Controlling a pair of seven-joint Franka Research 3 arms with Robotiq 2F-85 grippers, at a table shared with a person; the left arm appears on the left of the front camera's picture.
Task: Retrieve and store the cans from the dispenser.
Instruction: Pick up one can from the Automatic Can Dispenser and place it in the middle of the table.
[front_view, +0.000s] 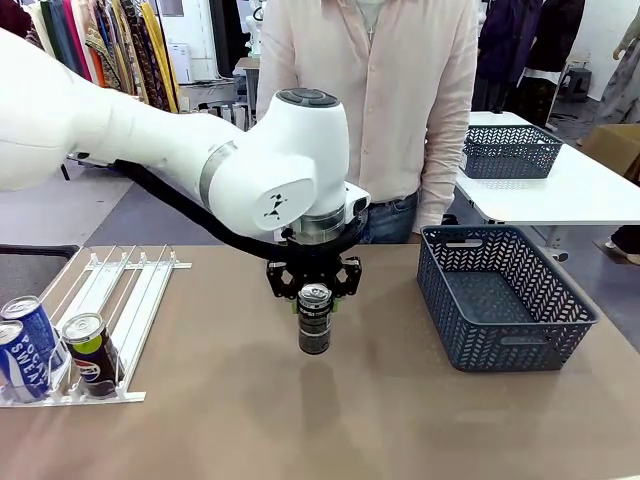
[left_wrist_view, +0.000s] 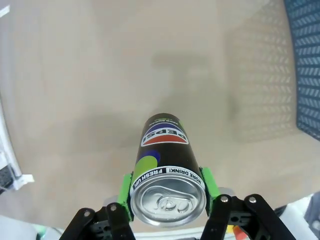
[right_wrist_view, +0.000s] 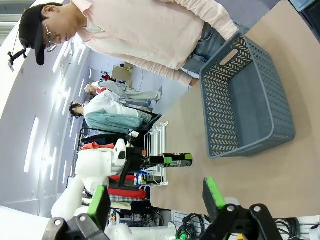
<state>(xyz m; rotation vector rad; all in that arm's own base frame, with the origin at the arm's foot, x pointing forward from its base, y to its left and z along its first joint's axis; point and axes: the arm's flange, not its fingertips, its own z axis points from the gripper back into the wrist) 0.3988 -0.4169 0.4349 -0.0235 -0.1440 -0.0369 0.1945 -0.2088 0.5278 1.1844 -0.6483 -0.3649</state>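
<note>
Item: black slim drink can with silver top and Pepsi roundel (front_view: 314, 332) (left_wrist_view: 162, 145), upright, grasped just below its rim by the left gripper (front_view: 315, 303) (left_wrist_view: 167, 192), green pads (left_wrist_view: 125, 192) clamped on opposite sides. It hangs clear of the brown tabletop (front_view: 350, 420), left of the dark blue-grey lattice plastic basket (front_view: 440, 295) and apart from it. Flat white plastic dispenser with clear divider rails (front_view: 140, 300): well left of the basket, at the table's opposite end. It holds two blue cans with white lettering (front_view: 30, 335) and one black can (front_view: 90, 352) at its near end. Right gripper (right_wrist_view: 157, 200): jaws spread wide, nothing between them, raised above the table, the basket (right_wrist_view: 250, 125) beyond its fingers. Person in pale pink shirt (front_view: 370, 90): behind the table, just left of the basket.
</note>
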